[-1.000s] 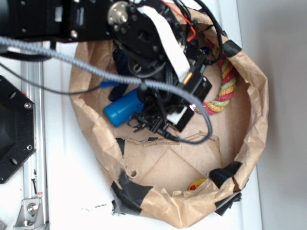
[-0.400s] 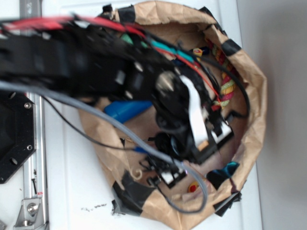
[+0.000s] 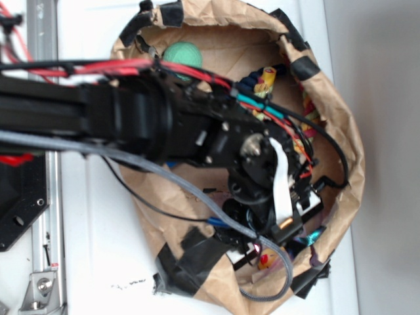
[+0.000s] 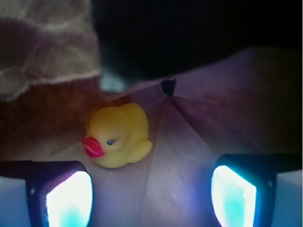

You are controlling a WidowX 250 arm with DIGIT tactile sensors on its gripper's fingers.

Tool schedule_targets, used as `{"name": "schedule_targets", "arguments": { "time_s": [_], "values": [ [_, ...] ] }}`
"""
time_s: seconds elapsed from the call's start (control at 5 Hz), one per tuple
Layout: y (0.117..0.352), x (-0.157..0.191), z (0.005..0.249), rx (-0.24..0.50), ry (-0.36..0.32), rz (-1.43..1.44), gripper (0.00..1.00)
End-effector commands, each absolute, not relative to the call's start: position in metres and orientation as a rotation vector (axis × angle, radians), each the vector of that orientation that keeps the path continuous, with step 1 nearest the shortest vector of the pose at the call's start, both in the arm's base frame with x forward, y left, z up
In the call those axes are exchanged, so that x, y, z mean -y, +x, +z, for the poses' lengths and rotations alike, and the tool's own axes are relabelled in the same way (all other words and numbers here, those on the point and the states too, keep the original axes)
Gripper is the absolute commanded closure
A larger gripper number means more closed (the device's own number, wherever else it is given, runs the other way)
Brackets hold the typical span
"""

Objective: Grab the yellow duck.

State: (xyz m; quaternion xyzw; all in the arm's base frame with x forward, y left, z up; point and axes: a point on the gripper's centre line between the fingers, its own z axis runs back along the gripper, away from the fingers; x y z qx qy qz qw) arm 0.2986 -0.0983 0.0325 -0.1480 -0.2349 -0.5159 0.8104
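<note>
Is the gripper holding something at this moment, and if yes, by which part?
Nothing is held. The gripper is open, and the yellow duck sits untouched on the paper floor, ahead of the fingers and toward the left one.

The exterior view is bright and evenly lit, the white table (image 3: 92,262) nearly washed out, while the arm (image 3: 131,121) is slightly motion-blurred. The wrist view is dim and soft, with a purple cast. Its top is black shadow; the duck (image 4: 117,135) is lit, and both fingertips (image 4: 68,198) glare bluish-white, out of focus.
</note>
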Motion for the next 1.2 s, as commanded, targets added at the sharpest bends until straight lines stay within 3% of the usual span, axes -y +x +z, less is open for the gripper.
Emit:
{"name": "schedule_targets", "arguments": {
  "time_s": [0.0, 0.6, 0.8, 1.0],
  "values": [
    [0.256, 0.147, 0.053, 0.585, -0.356, -1.332, 0.00],
    [0.261, 0.153, 0.052, 0.590, -0.385, -1.300, 0.00],
    [0.264, 0.152, 0.049, 0.580, -0.378, -1.276, 1.00],
    [0.265, 0.149, 0.047, 0.570, -0.368, -1.257, 1.00]
  ]
}}
